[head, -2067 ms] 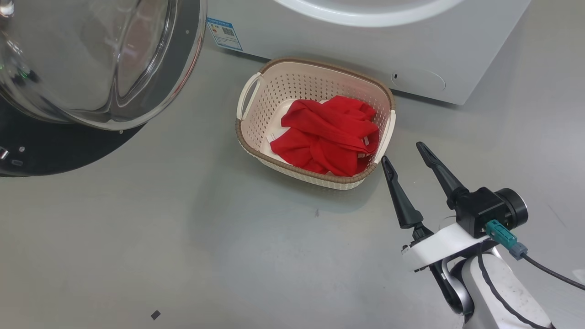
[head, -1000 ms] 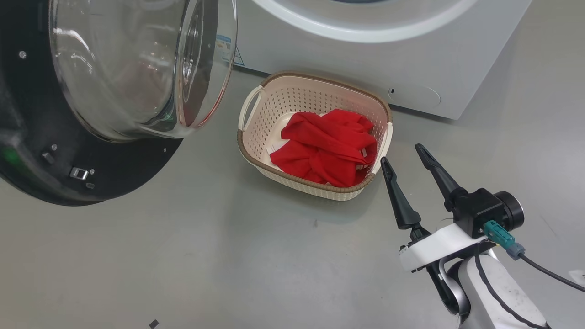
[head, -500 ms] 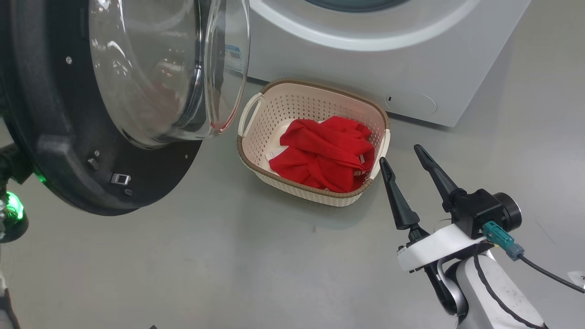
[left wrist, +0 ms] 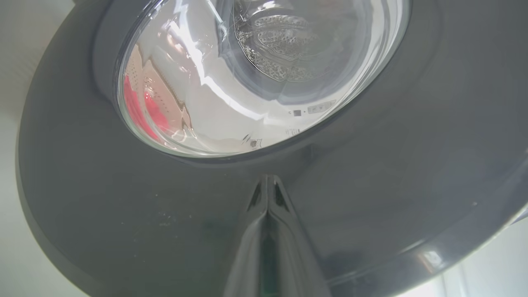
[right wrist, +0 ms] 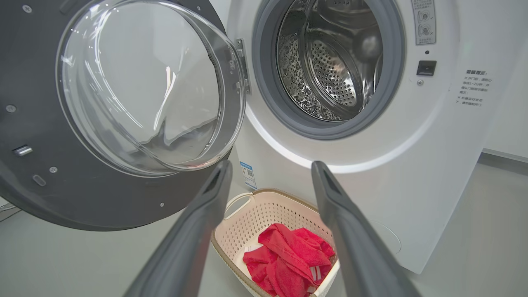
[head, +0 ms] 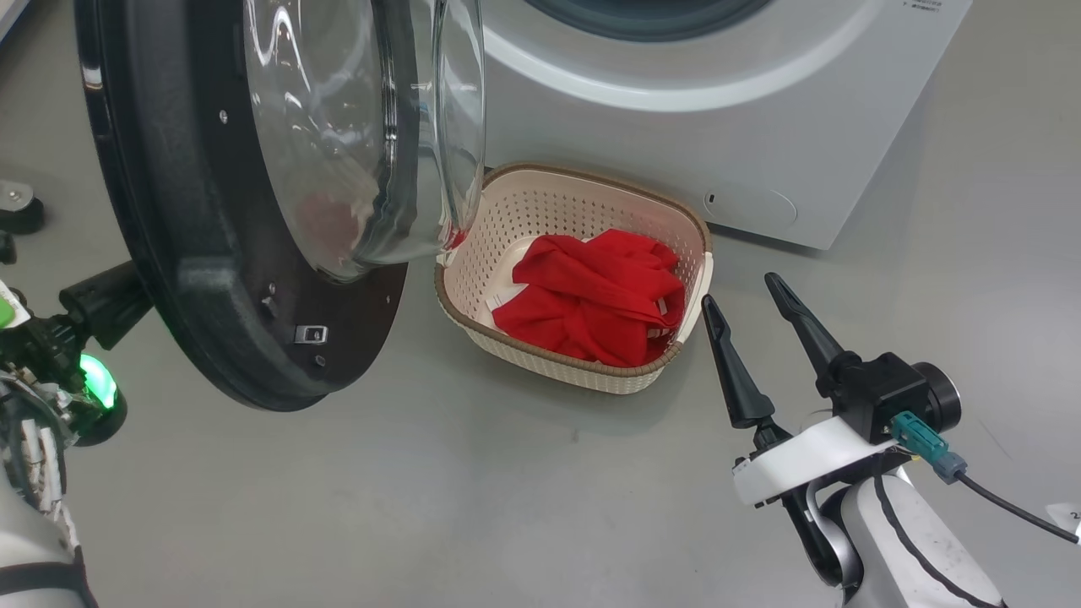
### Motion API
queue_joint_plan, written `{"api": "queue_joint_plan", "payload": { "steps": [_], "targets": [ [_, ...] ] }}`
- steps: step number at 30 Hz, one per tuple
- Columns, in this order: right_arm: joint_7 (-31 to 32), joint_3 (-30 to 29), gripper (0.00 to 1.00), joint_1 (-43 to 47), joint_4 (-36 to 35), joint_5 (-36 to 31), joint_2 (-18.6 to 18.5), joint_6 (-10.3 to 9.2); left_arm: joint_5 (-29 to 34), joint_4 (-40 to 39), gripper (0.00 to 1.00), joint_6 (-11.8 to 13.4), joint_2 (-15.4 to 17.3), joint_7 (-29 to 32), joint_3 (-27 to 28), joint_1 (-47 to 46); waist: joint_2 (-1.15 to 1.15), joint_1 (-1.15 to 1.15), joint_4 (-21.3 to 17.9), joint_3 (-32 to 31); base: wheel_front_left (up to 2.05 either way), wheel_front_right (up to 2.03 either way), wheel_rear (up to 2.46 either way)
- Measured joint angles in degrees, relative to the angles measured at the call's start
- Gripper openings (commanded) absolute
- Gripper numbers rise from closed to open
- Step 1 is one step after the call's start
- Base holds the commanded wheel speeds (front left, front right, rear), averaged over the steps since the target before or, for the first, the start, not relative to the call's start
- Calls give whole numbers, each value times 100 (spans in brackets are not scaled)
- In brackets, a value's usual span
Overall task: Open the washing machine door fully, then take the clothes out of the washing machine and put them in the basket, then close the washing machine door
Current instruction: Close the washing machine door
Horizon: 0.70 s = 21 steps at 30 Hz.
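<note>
Door part-open, left gripper closed against it, right gripper spread beside the basket.

Left gripper has its two fingers closed flat together, holding nothing. Its tips are at the glossy dark outer rim of the washing machine door, just under the glass bowl as its wrist view frames it. In the head view that arm reaches in low behind the door's edge. Right gripper is spread wide and empty, its pale forearm rising from the lower right and its fingers slanting up toward the washing machine. Just beside its left fingertip the basket sits on the floor, with the red clothes heaped inside. Beyond the basket, to that gripper's left, the door stands swung out, its inner glass turned toward the steel drum.
</note>
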Motion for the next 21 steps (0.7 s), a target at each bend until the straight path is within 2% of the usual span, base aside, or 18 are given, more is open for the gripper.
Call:
{"api": "queue_joint_plan", "payload": {
  "steps": [14,21],
  "targets": [
    [-42,144,100,62,67,20,91,0,-215,-508,0,10,-323,3,145,420,0,0,-244,-120,0,0,0],
    [-43,125,100,84,80,60,100,0,-221,-754,0,107,-398,8,102,617,0,0,-446,-194,0,0,0]
  ]
}}
